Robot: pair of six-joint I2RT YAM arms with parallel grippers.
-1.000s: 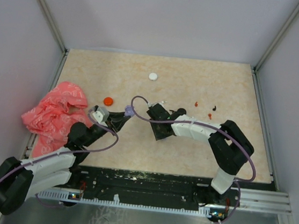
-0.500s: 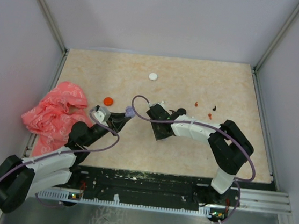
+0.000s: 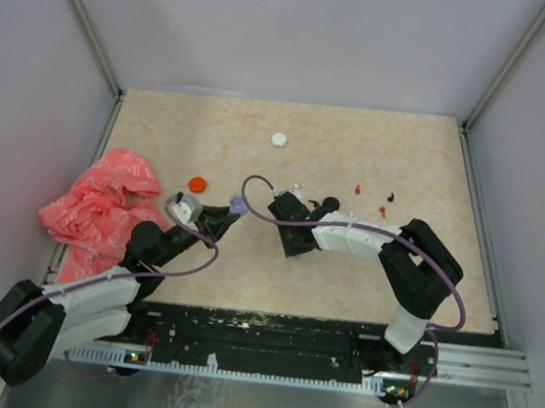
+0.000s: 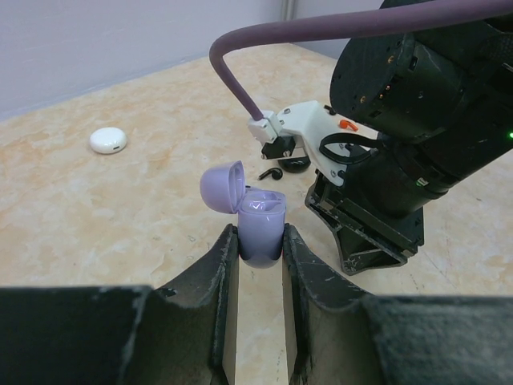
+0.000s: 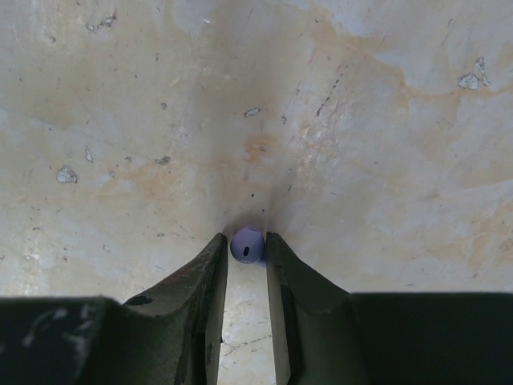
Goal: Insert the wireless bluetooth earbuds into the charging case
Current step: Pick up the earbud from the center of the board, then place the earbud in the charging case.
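My left gripper is shut on the lilac charging case, which it holds upright with the lid hinged open to the left. From above, the case sits at the tip of the left gripper, just left of the right arm. My right gripper points straight down at the table, and its fingertips pinch a small lilac earbud. In the top view the right gripper hides that earbud. A black earbud lies behind the case. Red earbuds and another black earbud lie to the right.
A crumpled pink bag lies at the left edge. A white round disc sits far back, and an orange disc sits beside the left gripper. The right arm's purple cable arches over the case. Grey walls enclose the table.
The right gripper's jaws have narrowed onto the lilac earbud. The left gripper and the case have held their place.
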